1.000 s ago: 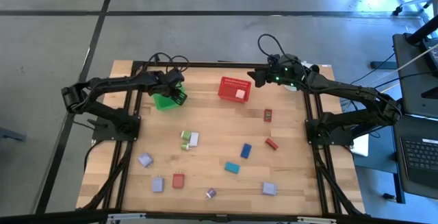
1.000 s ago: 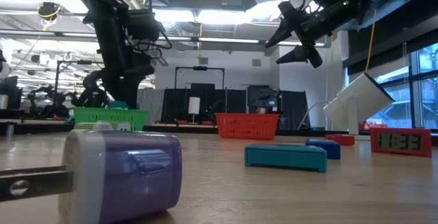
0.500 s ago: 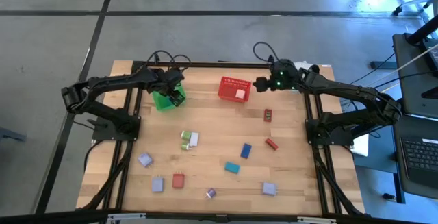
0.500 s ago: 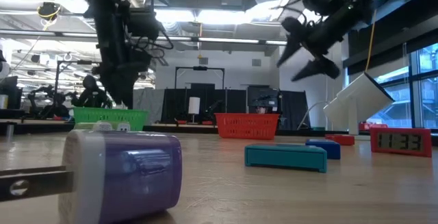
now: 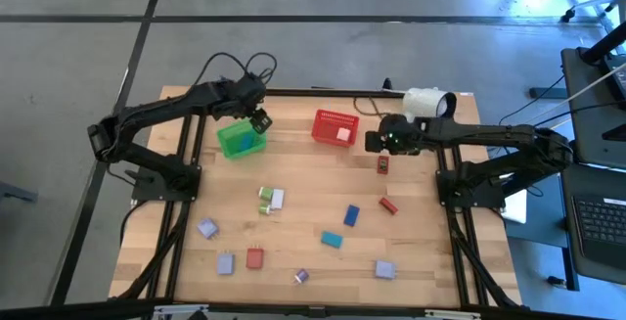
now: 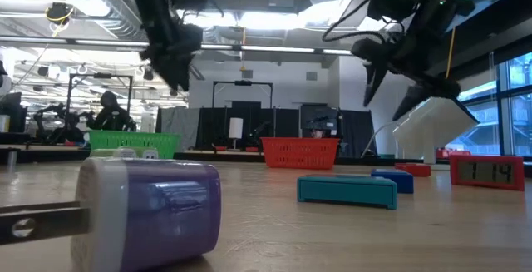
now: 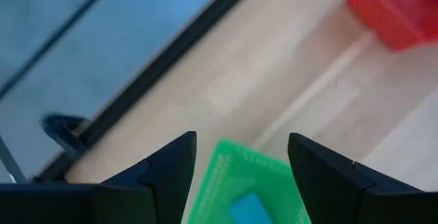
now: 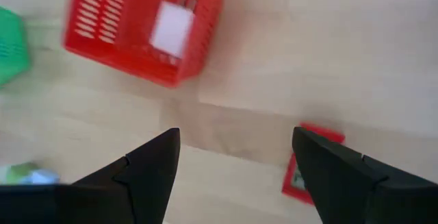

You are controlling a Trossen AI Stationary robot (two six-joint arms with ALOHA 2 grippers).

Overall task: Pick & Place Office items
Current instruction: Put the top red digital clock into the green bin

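right gripper (image 8: 233, 176): fingers (image 8: 147, 166) spread wide, holding nothing. it hangs above the counter (image 5: 303, 188) between the red mesh basket (image 5: 335, 127) and the small red clock (image 5: 383, 164), near the far right corner. in the right wrist view the clock sits just inside the line of one finger, off centre in the gap.

left gripper (image 7: 236, 172): fingers (image 7: 171, 169) parted, nothing between them. it hangs over the far edge of the green mesh basket (image 5: 240, 139), near the far left corner. a blue piece (image 7: 250, 210) lies inside that basket.

office items still loose on the counter: red piece (image 5: 388, 205) and blue piece (image 5: 351, 214) right of centre; teal piece (image 5: 332, 239); white and green pieces (image 5: 270, 200) near the middle; lavender pieces (image 5: 207, 228) toward the near left; brown-red piece (image 5: 254, 257); lavender piece (image 5: 384, 269) toward the near right. the red basket holds one white piece (image 8: 171, 29).

risks, as a judgement:
- if the clock is the right gripper's target, a straight descent could land a finger on it, tipping or pushing it away. cause: the offset.
- a finger could catch the red basket's mesh wall and drag it. cause: the basket is close by.
- the left gripper could clip the green basket's rim and shift it. cause: it hangs over the rim.
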